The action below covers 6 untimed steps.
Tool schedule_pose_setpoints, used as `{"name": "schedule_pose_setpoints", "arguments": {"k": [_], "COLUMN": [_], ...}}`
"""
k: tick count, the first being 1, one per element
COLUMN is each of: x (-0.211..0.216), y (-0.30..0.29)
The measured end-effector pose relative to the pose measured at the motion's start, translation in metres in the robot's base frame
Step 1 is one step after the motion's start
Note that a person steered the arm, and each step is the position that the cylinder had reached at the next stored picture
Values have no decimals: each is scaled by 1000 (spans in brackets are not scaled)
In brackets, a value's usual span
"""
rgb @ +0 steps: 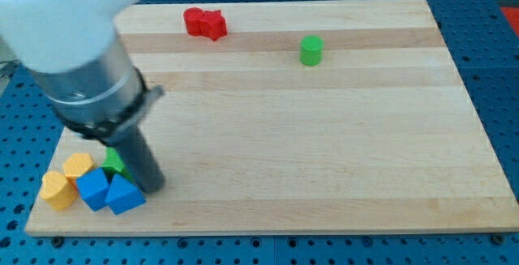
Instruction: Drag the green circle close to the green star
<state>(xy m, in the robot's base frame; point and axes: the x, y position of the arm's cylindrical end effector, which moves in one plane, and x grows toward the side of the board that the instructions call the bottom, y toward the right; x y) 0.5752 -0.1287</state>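
Observation:
The green circle (310, 50) is a small green cylinder standing near the view's top, right of centre, on the wooden board (324, 151). The green star (114, 163) shows only as a small green patch at the view's lower left, mostly hidden behind my rod. My tip (152, 189) rests on the board right beside the green star, at its right, and just above the blue triangular block (123, 195). The tip is far from the green circle, which lies up and to the right.
Two red blocks (204, 23) sit together at the view's top, left of centre. At the lower left, a blue cube (93, 189) and two yellow blocks (78, 166) (57, 190) cluster around the green star near the board's corner.

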Motion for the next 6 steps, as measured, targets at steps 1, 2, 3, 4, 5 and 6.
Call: {"name": "schedule_pose_setpoints", "arguments": {"k": [1, 2, 3, 4, 5, 6], "x": [17, 0, -57, -132, -201, -241], "y": [96, 203, 295, 350, 360, 336]}}
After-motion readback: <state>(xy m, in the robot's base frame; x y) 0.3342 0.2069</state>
